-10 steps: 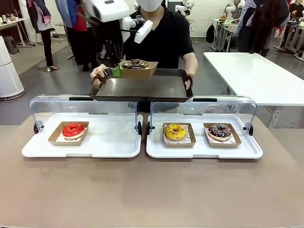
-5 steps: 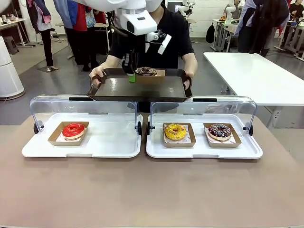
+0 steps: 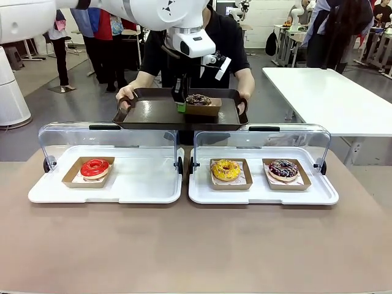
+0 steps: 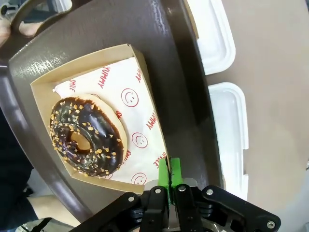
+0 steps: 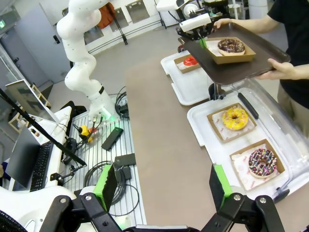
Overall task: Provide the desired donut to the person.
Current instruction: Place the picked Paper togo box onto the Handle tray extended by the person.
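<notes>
Front view: the left arm reaches from the left across to the far side of the table (image 3: 196,245), where the person (image 3: 229,43) stands holding a dark serving tray (image 3: 153,113) by its two ends, one hand (image 3: 125,94) on the left and the other hand (image 3: 244,105) on the right. The left gripper (image 3: 181,107) points down over this tray, its fingers clamped on the left rim of a small cardboard tray (image 3: 205,111). The chocolate donut (image 3: 198,99) lies in that cardboard tray, which sits on the serving tray. Nearer, two white display cases stand side by side with clear lids raised. The left case (image 3: 141,177) holds a red donut (image 3: 94,167); the right case (image 3: 254,193) holds a yellow donut (image 3: 225,169) and, to its right, a sprinkled donut (image 3: 283,168), each in its own cardboard tray.

Left wrist view: the green pads are pressed together on the cardboard wall. The donut, dark-glazed with nut bits, rests on white paper with red print. The white cases and the brown tabletop show beyond the serving tray's edge.

Right wrist view: the right gripper (image 5: 164,186) hangs above the table's near edge with its fingers wide apart and nothing between them. Far off, the left arm meets the serving tray in the person's hands, above the cases.
</notes>
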Available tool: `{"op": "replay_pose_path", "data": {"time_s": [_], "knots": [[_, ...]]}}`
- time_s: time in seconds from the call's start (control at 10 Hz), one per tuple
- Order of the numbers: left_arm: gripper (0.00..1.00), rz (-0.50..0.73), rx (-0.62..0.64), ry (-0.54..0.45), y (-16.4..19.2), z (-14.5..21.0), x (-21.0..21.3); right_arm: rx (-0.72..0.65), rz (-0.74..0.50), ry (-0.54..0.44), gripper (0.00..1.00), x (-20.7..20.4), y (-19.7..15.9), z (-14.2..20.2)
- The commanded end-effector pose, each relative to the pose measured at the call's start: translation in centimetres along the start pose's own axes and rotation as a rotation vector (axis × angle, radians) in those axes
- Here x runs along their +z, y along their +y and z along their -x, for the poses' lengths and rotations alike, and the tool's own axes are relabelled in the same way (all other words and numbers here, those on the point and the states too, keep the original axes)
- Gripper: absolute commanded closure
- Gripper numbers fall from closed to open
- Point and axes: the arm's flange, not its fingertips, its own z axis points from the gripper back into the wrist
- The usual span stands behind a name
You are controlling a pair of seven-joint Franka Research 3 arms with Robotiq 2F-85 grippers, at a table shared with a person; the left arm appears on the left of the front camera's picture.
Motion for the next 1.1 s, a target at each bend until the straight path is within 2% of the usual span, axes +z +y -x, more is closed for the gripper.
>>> {"op": "replay_pose_path", "data": {"time_s": [0.0, 0.2, 0.3, 0.4, 0.5, 0.6, 0.7, 1.0], "knots": [[0.99, -0.020, 0.025, 0.017, 1.77, -0.70, 0.30, 0.002, -0.005, -0.010, 0.00, 0.07, -0.02, 0.11], [0.99, -0.032, 0.033, 0.003, 2.11, -0.86, -0.48, 0.002, -0.005, -0.010, 0.00, 0.07, -0.02, 0.11], [0.41, -0.055, 0.027, -0.016, 2.24, -0.90, -0.42, 0.002, -0.005, -0.010, 0.00, 0.07, -0.02, 0.11], [0.41, -0.049, 0.027, -0.025, 2.36, -0.89, -0.36, 0.002, -0.005, -0.010, 0.00, 0.07, -0.02, 0.11], [0.00, -0.049, 0.026, -0.028, 2.29, -0.87, -0.29, 0.002, -0.005, -0.010, 0.00, 0.07, -0.02, 0.11], [0.38, -0.051, 0.024, -0.029, 2.08, -0.80, -0.28, 0.002, -0.005, -0.010, 0.00, 0.07, -0.02, 0.11], [0.00, -0.054, 0.025, -0.033, 2.02, -0.73, -0.08, 0.002, -0.005, -0.010, 0.00, 0.07, -0.02, 0.11], [0.00, -0.051, 0.021, -0.040, 1.79, -0.56, 0.34, 0.002, -0.005, -0.010, 0.00, 0.07, -0.02, 0.11]]}}
